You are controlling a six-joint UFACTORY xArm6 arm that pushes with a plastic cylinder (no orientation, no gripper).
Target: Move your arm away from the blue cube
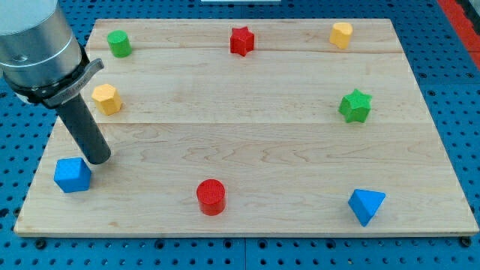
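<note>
Not moved away yet, by the look of it. My tip [98,159] down on the wooden board [247,135], just beside the blue cube [72,175], a little up and to the view's right of it. Touching or not, hard to tell. No jaws here at all, only a straight dark rod, so nothing open or shut.

Blue cube near the board's bottom left corner. Yellow block [106,98] just above the rod, so not much room that way. Next, probably a slide toward the view's right, into the bare middle. Red cylinder [211,196] low down there, best kept clear of.
</note>
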